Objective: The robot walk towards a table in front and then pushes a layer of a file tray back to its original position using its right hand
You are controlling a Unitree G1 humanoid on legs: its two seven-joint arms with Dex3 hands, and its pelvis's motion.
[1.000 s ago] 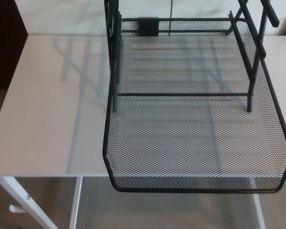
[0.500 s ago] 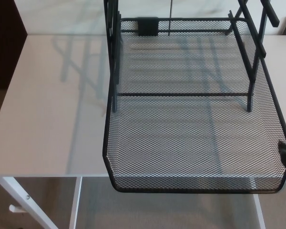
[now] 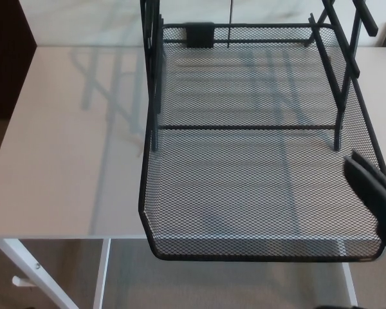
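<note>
Setting: pale floor below, a dark panel at the upper left edge, a light wall band along the top.
Table [image 3: 64, 148]: white, flat top filling most of the head view; its near edge runs across the lower part of the picture; one slanted white leg [image 3: 32, 270] shows at lower left, an upright white leg just to the right of it.
File tray [image 3: 244, 26]: black wire frame standing on the table toward the far right; its black uprights rise at the left side and at the right side, and only their lower parts are in view.
Layer [image 3: 244, 187]: black mesh, rectangular with a raised rim, pulled out of the frame toward the camera; its front edge overhangs the table's near edge; its back end sits between the uprights; a thin black crossbar lies across it about midway; a small black tab sits on the back rim.
Shadows: faint grey stripes of the frame fall on the table to the left of the tray and through the mesh.
Right hand [image 3: 376, 196]: black, entering from the lower right corner; it lies over the layer's right rim near the front corner, one thick finger pointing up and to the left; contact with the rim cannot be told.
Fingers, right: only part of the hand shows, so whether they are spread or closed cannot be told.
Left hand: outside the picture.
</note>
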